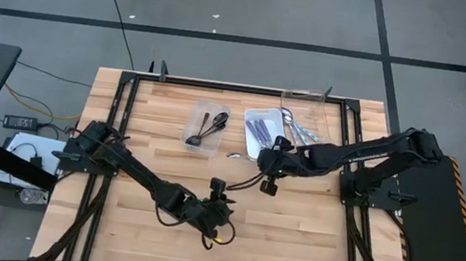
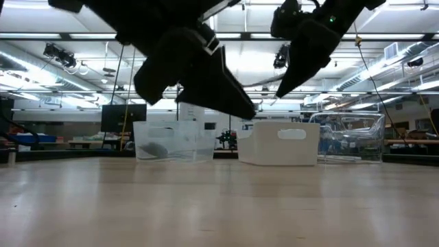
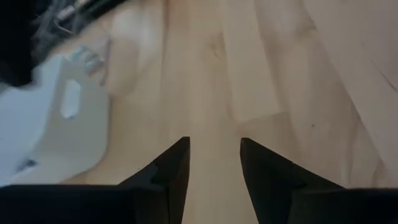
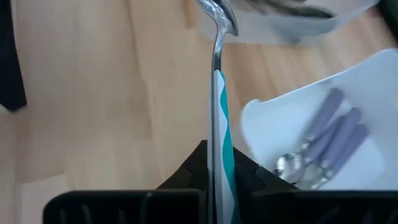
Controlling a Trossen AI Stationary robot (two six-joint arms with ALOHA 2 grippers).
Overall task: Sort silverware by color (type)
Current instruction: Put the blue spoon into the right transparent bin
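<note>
My right gripper [image 1: 267, 159] [image 4: 214, 149] hangs over the table just near of the white tray [image 1: 262, 131] and is shut on a spoon with a teal-and-white striped handle [image 4: 222, 118]. The white tray [image 4: 323, 106] holds several purple-handled spoons [image 4: 336, 134]. Dark spoons [image 1: 208, 127] lie in a clear tray [image 1: 206, 130] to its left. Silver pieces [image 1: 301, 130] lie in another clear tray [image 1: 307, 113] to its right. My left gripper [image 1: 218, 211] [image 3: 214, 143] is open above bare wood near the table's near middle. My right gripper pinches the spoon's striped handle [image 4: 222, 155] between its two fingers, which lie along it. The fingers slant down and toward the table's left. The silver neck and bowl [image 4: 217, 15] stick out ahead of the fingertips, clear of the table.
The three trays stand in a row at the far middle of the table [image 1: 309, 240], seen side by side in the low view as the clear tray [image 2: 171, 140], the white tray [image 2: 278, 143] and the clear tray [image 2: 350, 137]. Bare wood spreads across the near half.
</note>
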